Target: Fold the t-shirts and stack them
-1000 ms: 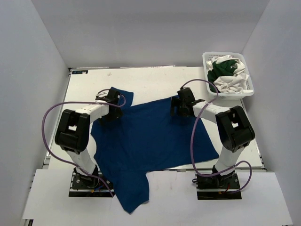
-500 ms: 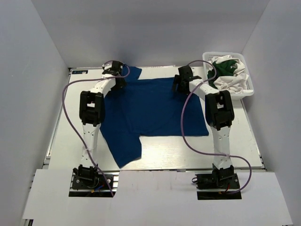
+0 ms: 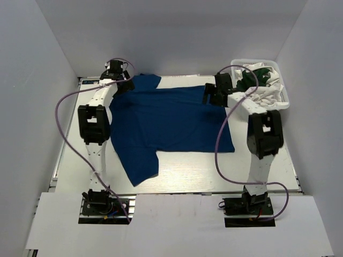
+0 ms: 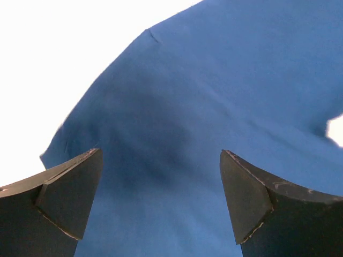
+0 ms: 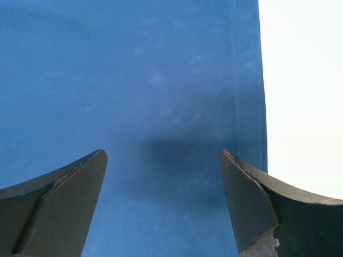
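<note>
Royal blue t-shirt (image 3: 171,120) now lies spread flat mid-table, upper centre of top view. 1 s ago it was already spread, but lower on table, hanging over near edge. Arms have since stretched to far side, dragging cloth along. Left gripper (image 3: 121,84) over upper-left sleeve, right gripper (image 3: 211,95) over upper-right hem corner: both jaws wide, nothing held. Flattening looks done; folding next. Cloth matte, soft knit, stitched hem, few wrinkles. Green tee (image 3: 251,77) + white tees (image 3: 265,96) crumpled in mesh basket (image 3: 268,108), upper right.

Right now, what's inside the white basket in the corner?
A dark green t-shirt and crumpled white t-shirts fill the basket. Whatever lies underneath them is covered, so I cannot tell how many shirts there are.
</note>
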### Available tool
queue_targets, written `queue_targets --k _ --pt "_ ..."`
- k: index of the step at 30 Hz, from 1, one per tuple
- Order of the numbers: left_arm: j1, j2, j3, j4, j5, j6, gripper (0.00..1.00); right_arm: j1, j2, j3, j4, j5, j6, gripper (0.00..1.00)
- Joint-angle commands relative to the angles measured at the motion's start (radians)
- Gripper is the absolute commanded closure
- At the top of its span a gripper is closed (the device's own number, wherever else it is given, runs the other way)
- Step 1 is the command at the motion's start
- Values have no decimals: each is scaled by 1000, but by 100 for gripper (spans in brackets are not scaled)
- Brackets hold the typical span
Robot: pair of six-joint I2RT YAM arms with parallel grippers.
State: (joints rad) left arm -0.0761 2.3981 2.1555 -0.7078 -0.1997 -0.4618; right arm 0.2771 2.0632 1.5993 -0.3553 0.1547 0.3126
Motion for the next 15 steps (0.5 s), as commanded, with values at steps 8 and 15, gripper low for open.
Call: queue_targets --k 8,15 --pt "-50 -864 -914 59 224 -244 0 22 -494 -562 234 -90 143 10" --pt "-88 -1293 -1331 -36 379 -279 0 16 -638 -700 208 -104 183 10"
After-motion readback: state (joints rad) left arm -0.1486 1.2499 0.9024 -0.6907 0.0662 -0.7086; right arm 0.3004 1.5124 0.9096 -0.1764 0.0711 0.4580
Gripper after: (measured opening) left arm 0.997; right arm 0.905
